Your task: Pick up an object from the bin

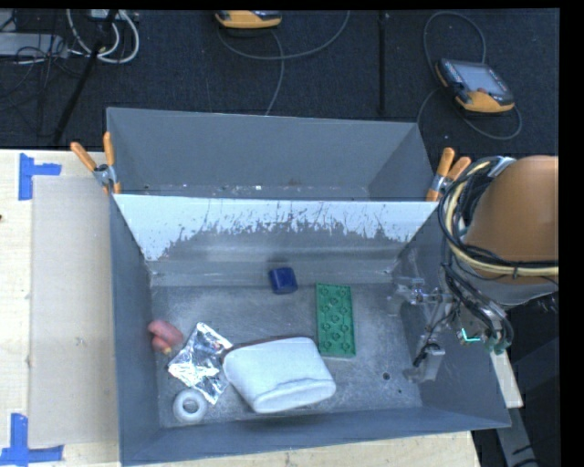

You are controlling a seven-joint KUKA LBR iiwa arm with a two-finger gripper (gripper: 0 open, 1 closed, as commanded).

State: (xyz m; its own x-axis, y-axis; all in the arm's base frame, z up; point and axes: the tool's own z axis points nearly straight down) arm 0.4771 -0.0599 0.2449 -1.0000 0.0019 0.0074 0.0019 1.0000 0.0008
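Gripper [425, 358] hangs low at the right side of the bin [274, 155], over bare floor; its opening state cannot be determined. Nearest object: green studded brick [335, 319], centre floor. Align across its narrow width before descending.

Behind the grey metal bin [265, 150] lies a dark, speckled, carpet-like floor [182, 77], dim and evenly lit. A bundle of white cables [114, 36] is coiled at the far left corner, and a black rod or cable [78, 87] slants down just beside it. A thin pale cable [276, 82] trails across the middle of the floor. A flat orange-and-black handheld device [474, 84] rests at the far right, and another orange-yellow object [248, 16] is cut off by the top edge.
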